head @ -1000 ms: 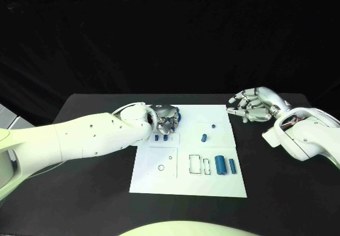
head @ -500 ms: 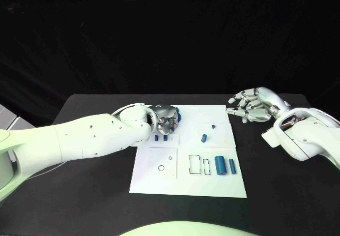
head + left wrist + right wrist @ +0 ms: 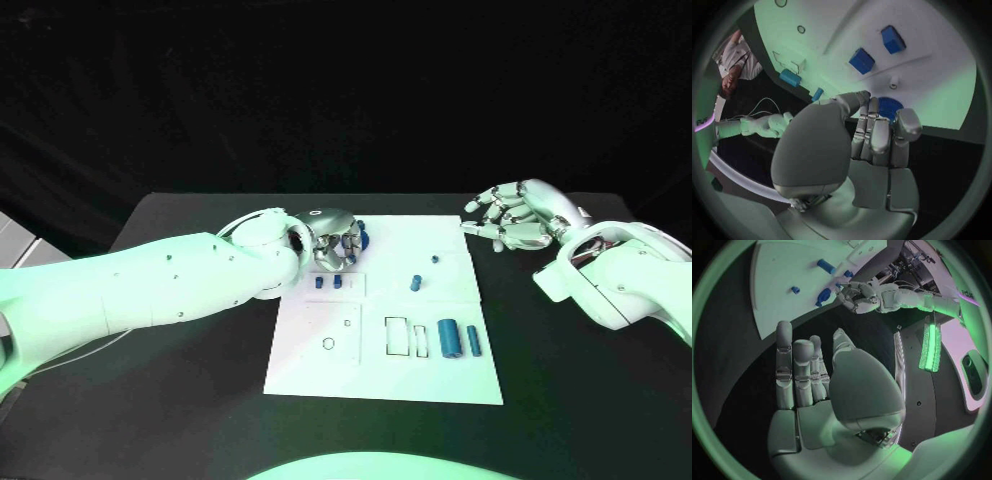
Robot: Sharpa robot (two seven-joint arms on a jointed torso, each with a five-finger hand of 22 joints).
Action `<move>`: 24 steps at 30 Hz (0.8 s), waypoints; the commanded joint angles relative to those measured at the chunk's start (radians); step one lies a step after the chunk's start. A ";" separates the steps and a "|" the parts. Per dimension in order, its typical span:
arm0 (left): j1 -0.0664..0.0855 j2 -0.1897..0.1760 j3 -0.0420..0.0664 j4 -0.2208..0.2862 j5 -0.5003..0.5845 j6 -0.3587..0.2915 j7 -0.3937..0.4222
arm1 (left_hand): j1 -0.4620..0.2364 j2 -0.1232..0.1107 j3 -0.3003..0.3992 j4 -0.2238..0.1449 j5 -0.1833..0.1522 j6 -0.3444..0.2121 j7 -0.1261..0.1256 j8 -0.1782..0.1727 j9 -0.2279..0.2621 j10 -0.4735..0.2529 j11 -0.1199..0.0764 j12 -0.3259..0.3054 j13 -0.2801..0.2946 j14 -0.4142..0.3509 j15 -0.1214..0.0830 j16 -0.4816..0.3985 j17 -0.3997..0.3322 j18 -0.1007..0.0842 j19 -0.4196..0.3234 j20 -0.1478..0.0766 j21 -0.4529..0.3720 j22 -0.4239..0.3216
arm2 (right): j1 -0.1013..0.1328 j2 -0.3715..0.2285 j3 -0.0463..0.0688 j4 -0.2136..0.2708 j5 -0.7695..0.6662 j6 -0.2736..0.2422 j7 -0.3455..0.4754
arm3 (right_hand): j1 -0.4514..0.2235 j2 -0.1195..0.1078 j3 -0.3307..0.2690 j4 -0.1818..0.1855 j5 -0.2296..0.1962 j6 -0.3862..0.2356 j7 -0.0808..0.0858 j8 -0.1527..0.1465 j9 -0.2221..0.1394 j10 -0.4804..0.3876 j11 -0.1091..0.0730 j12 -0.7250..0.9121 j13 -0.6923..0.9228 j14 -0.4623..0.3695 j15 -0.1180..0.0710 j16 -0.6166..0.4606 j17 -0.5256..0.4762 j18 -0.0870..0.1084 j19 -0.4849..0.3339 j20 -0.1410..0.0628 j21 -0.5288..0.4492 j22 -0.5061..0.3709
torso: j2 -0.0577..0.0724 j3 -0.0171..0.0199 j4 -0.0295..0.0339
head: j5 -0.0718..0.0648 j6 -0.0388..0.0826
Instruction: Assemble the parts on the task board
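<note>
The white task board [image 3: 378,375] lies mid-table. My left hand [image 3: 335,242] hangs over its far left corner, fingers curled down around a blue round disc [image 3: 361,238]. In the left wrist view the blue disc [image 3: 891,106] lies flat on the board between thumb and fingertips [image 3: 907,125], partly hidden by them. Two small blue blocks [image 3: 327,282] stand just in front of that hand. A small blue peg [image 3: 434,257], a blue piece [image 3: 415,281] and two blue cylinders [image 3: 459,338] lie on the board's right half. My right hand [image 3: 512,215] floats off the far right corner, fingers spread and holding nothing.
Empty outlined slots [image 3: 405,336] and two small ring holes [image 3: 329,343] mark the board's near half. Black table [image 3: 173,380] surrounds the board. The right wrist view shows the board's corner [image 3: 786,265] beyond my spread right hand [image 3: 811,375].
My left hand has risen slightly, still curled at the blue disc. The right hand and the other parts have not moved.
</note>
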 commanded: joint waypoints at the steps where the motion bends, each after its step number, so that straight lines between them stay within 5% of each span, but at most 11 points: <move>1: 0.001 -0.023 0.006 0.022 0.067 0.014 0.015 | -0.016 -0.001 0.003 0.001 0.003 0.011 -0.001 -0.009 0.001 0.003 0.001 -0.010 0.000 0.005 0.000 0.000 -0.004 -0.019 -0.007 0.002 0.003 -0.002 | -0.001 -0.002 0.000 0.002 -0.002 0.007 0.011 | 0.006 0.004 -0.005 0.000 0.005 -0.004 0.005 0.005 -0.001 0.005 0.002 -0.007 -0.001 -0.001 0.000 -0.003 -0.001 0.021 0.007 0.000 -0.003 -0.001 | -0.001 0.0010 0.0014 | 0.001 -0.001; 13: 0.001 -0.089 0.012 0.036 0.083 0.059 -0.001 | -0.028 -0.005 0.002 0.002 0.003 0.014 -0.001 -0.013 0.002 0.004 0.001 -0.021 0.000 0.002 0.001 -0.002 -0.010 -0.018 -0.012 0.003 0.000 -0.005 | -0.001 -0.007 0.000 0.004 -0.002 0.006 0.008 | 0.005 0.005 -0.006 -0.001 0.004 -0.004 0.005 0.005 -0.002 0.006 0.002 -0.008 -0.004 0.001 0.000 -0.009 -0.003 0.021 0.010 0.000 -0.008 -0.005 | 0.000 0.0002 0.0010 | 0.003 -0.004; 24: 0.001 -0.099 0.012 0.034 0.076 0.073 -0.002 | -0.029 -0.005 0.003 0.001 0.003 0.016 -0.002 -0.013 0.003 0.004 0.001 -0.024 0.000 0.000 0.001 -0.004 -0.015 -0.017 -0.014 0.003 -0.001 -0.007 | -0.001 -0.006 0.000 0.003 -0.002 0.006 0.008 | 0.004 0.004 -0.006 -0.001 0.004 -0.004 0.005 0.005 -0.002 0.006 0.002 -0.009 -0.006 0.000 0.000 -0.013 -0.005 0.020 0.011 0.000 -0.009 -0.006 | 0.001 0.0000 -0.0014 | 0.006 -0.004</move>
